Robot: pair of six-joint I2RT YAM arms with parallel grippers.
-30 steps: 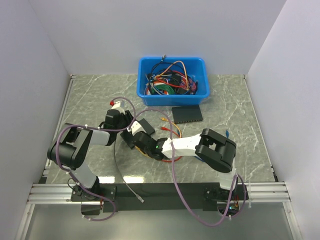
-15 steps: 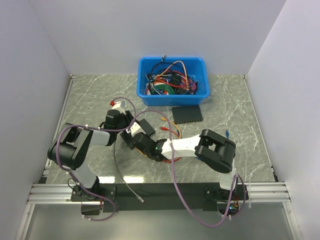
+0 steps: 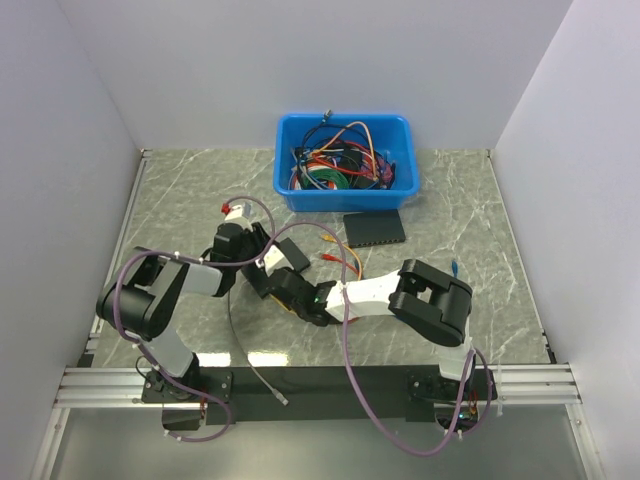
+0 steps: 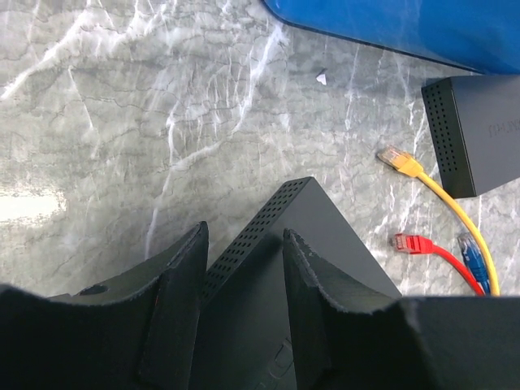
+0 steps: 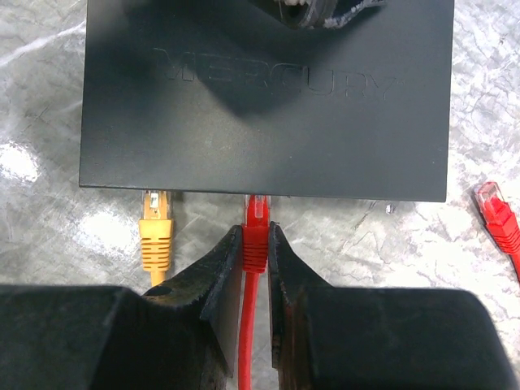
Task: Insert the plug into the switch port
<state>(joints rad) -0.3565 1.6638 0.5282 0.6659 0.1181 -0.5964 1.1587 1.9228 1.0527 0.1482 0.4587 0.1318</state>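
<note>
Place: robot lab, a closed test cell.
Enclosure: plain white walls box in three sides of the bench.
Bench: grey marble-pattern table top; aluminium rail along the near edge.
Rig: left arm and right arm mounted at that edge, purple cabling looped loose.
Stock: blue bin of tangled network cables; black switch box just beside it.

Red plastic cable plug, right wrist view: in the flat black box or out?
Cannot tell: red plastic cable plug, between the right fingers, reaches the flat black box; its port hidden.
</note>
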